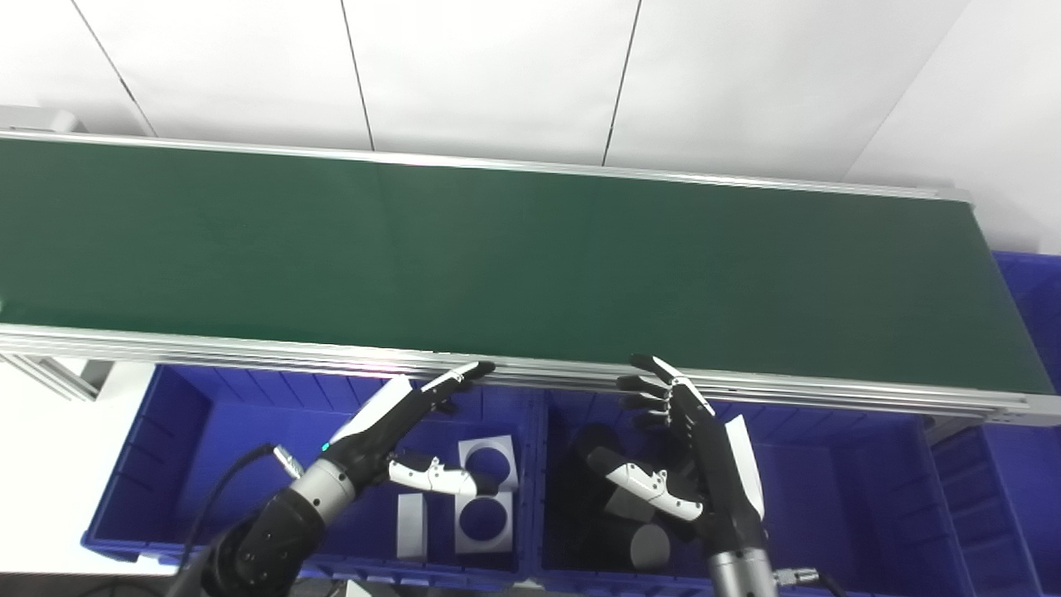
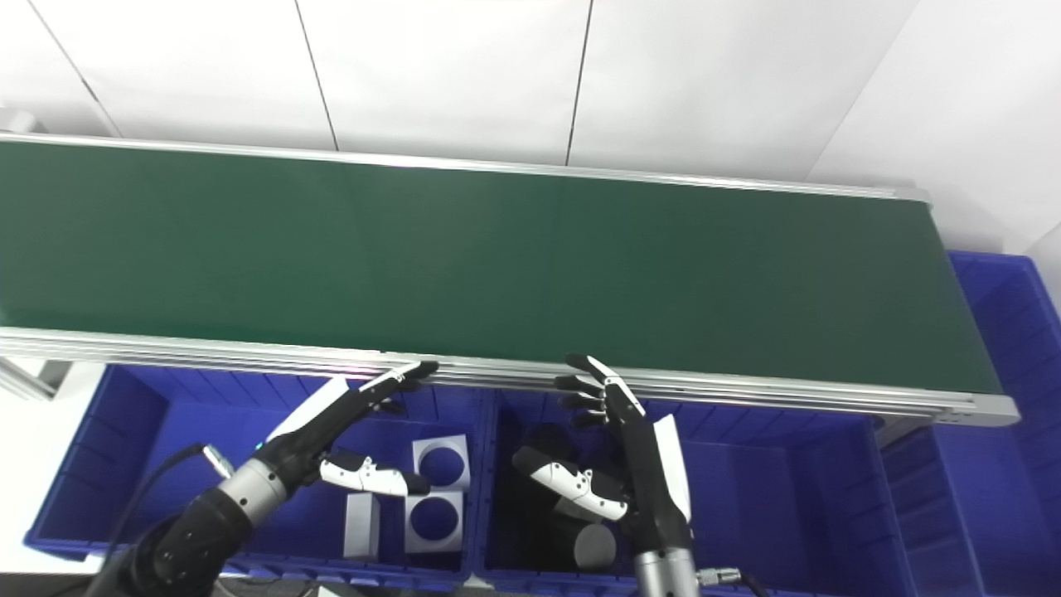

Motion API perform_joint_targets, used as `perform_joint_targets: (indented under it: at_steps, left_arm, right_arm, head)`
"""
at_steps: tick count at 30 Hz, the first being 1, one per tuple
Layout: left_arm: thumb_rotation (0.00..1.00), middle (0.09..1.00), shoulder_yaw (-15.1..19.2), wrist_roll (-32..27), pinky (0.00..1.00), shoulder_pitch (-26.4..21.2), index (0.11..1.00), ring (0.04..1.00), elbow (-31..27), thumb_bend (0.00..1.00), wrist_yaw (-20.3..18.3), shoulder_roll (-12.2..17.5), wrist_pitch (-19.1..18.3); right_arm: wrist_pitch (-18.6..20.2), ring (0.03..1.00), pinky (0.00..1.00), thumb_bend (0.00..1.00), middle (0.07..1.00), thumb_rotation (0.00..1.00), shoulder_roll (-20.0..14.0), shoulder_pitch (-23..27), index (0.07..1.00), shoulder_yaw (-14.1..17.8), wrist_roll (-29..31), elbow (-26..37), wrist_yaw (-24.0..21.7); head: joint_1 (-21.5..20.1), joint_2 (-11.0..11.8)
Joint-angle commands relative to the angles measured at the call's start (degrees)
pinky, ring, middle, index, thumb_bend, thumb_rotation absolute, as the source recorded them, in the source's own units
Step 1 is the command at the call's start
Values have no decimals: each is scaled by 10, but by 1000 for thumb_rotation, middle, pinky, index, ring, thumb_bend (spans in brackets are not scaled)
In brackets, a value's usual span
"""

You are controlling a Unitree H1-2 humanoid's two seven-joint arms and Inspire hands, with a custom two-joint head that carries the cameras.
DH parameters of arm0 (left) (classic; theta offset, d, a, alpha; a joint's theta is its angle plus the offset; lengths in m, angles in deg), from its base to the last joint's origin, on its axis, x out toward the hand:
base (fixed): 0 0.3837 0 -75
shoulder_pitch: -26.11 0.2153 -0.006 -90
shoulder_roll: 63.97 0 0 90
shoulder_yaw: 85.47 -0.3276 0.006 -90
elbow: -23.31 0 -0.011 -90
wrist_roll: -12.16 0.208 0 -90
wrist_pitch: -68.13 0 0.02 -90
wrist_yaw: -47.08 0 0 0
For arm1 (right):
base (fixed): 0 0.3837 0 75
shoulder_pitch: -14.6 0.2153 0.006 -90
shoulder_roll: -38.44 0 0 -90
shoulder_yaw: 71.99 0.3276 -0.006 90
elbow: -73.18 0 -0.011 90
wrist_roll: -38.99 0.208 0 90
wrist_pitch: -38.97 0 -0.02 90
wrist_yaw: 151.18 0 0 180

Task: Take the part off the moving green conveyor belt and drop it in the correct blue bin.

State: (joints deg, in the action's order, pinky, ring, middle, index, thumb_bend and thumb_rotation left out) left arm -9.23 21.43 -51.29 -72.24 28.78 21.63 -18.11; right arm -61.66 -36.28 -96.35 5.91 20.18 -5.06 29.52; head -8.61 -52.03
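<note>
The long green conveyor belt (image 1: 497, 257) carries no part along the stretch in view. Just below its near metal rail, the left hand (image 1: 398, 423) hovers over the left blue plastic bin (image 1: 149, 464), fingers spread, holding nothing. The right hand (image 1: 696, 448) hovers likewise over the middle blue plastic bin (image 1: 837, 497), empty. White square plates with round holes (image 1: 489, 460) lie in the left bin; dark grey cylinders (image 1: 646, 543) lie in the middle one.

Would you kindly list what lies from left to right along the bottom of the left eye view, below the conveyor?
Left blue plastic bin → left hand → white square plates with round holes → dark cylinders → right hand → right blue plastic bin.
</note>
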Motion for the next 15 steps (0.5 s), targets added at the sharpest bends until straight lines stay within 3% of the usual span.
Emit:
perform_joint_targets:
  at_steps: [1,7,15]
  left_arm:
    - [419,893,14,-64,801,1,892,862,5,869,2,-9,59]
    - [342,800,35,-135,745,11,812,791,44,844,6,-35,137]
    - [310,769,47,-159,720,6,777,755,74,802,7,-54,188]
  right_arm:
    - [2,672,589,721,727,450,1,0,821,-4,5,23,-5]
    - [8,666,590,728,722,449,-3,-4,818,-7,7,29,-5]
    - [27,669,592,713,719,423,-3,-4,821,-7,9,35,-7]
  head:
    - [0,0]
    - [1,-2]
    - [20,1]
